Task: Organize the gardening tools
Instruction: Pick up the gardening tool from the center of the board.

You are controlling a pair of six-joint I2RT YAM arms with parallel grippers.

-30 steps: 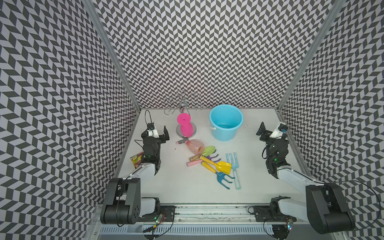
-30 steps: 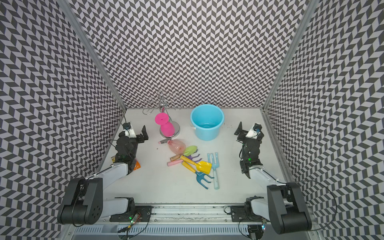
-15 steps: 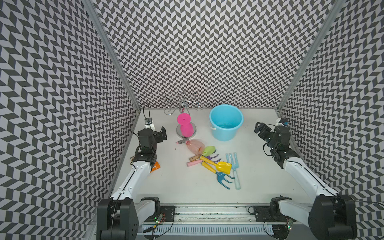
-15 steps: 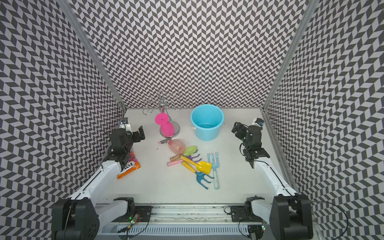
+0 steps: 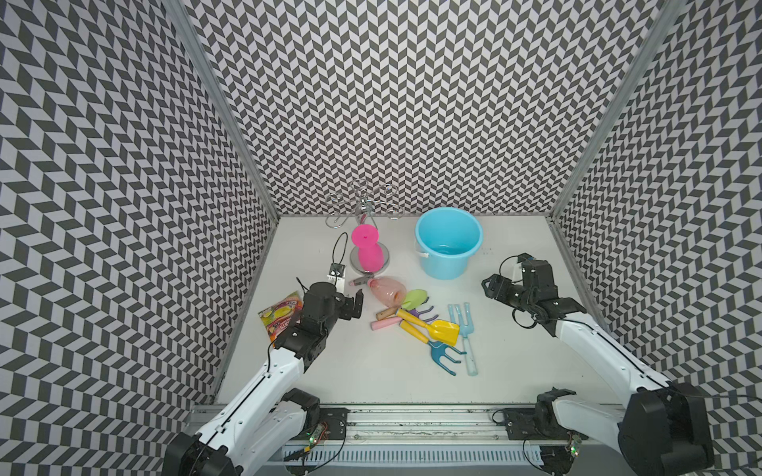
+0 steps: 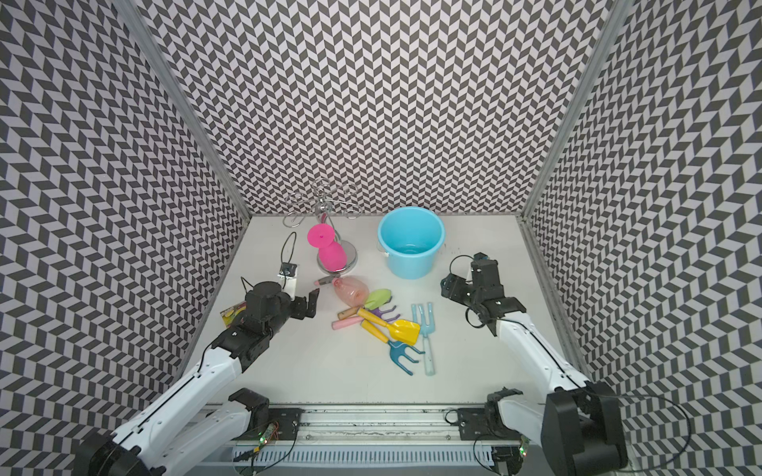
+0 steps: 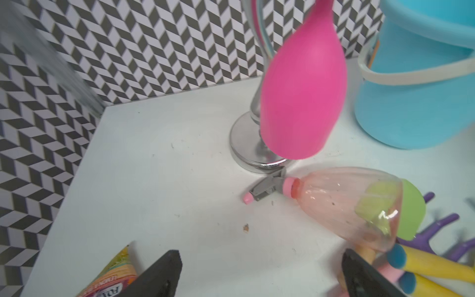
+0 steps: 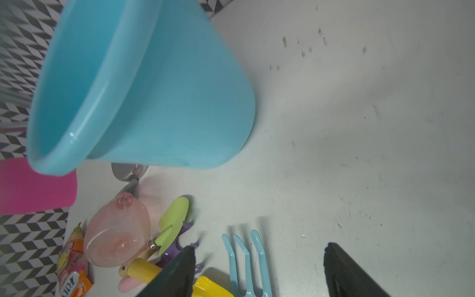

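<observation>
- My left gripper point(image 5: 352, 307) is spread wide with nothing between its fingers; it hangs just beside the neck end of the spray bottle point(image 5: 387, 290).
- The bottle lies on its side across the table, nozzle towards my left and base against the green trowel point(image 5: 414, 297) in the heap of tools at mid-table.
- I judge that a grasp has to close across that long axis, so the bottle must sit between my fingers, not alongside them.
- My right gripper point(image 5: 491, 288) is also parted and empty, well apart from the bottle and nearer the pale-blue fork point(image 5: 464, 329), whose tines point towards the bucket point(image 5: 445, 263).
- So the bottle falls to my left arm.
</observation>
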